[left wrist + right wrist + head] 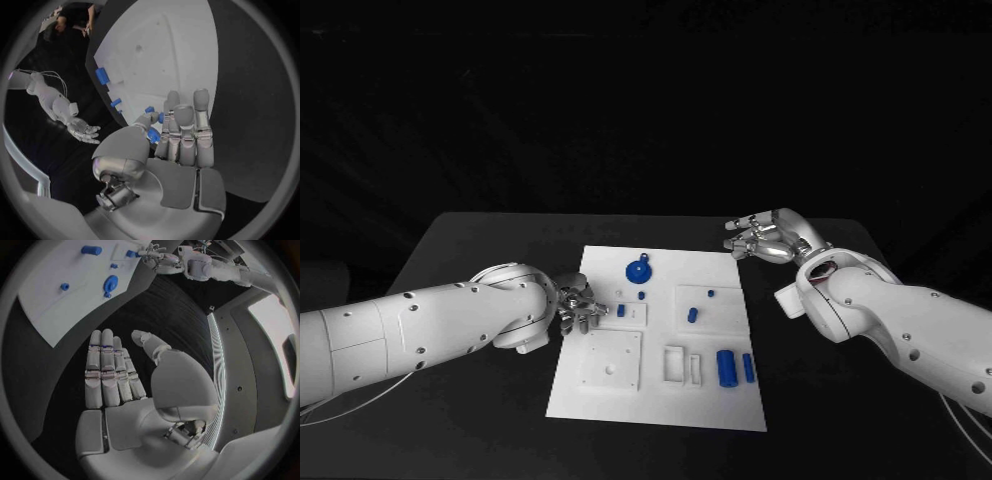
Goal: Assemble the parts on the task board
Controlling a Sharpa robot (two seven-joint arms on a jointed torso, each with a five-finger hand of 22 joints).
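Beside the board, left fingers pinch a blue part.

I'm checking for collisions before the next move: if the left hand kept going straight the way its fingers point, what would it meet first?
Probably the task board, just beneath the left hand; depth is hard to judge.
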